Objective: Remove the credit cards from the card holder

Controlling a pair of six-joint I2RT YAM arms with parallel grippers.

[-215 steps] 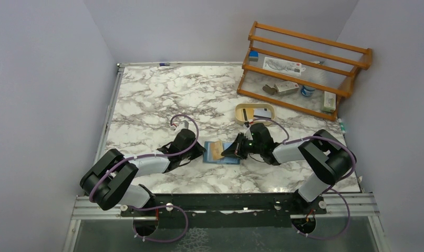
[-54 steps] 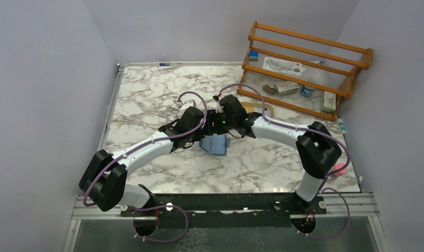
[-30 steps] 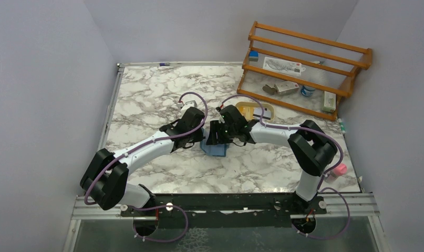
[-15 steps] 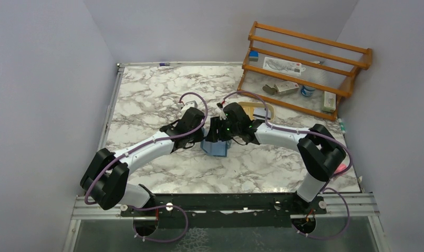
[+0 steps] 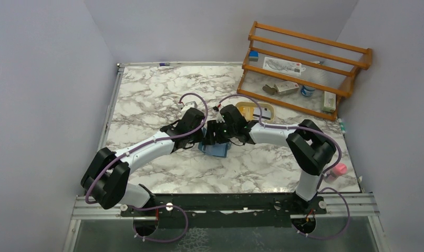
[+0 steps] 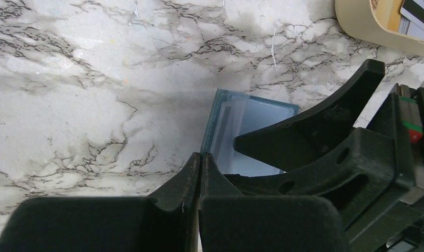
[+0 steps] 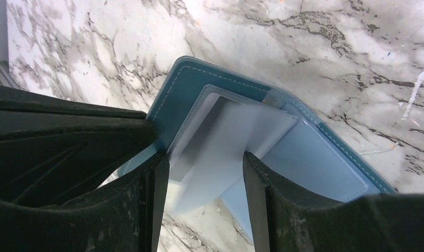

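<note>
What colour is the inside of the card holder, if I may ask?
The card holder is pale blue inside, teal-edged; best in the right wrist view.

The table (image 5: 146, 100) has a white top veined with grey marble and a metal rim along its edges. Near its middle the left gripper holds up the open teal card holder (image 5: 216, 150), pale blue inside, at a tilt. Just behind and to the right of it sits a tan oval tray (image 5: 271, 112). A wooden rack (image 5: 304, 58) stands in the far right corner. A small pink object (image 5: 340, 168) lies by the right edge, towards the near side.
</note>
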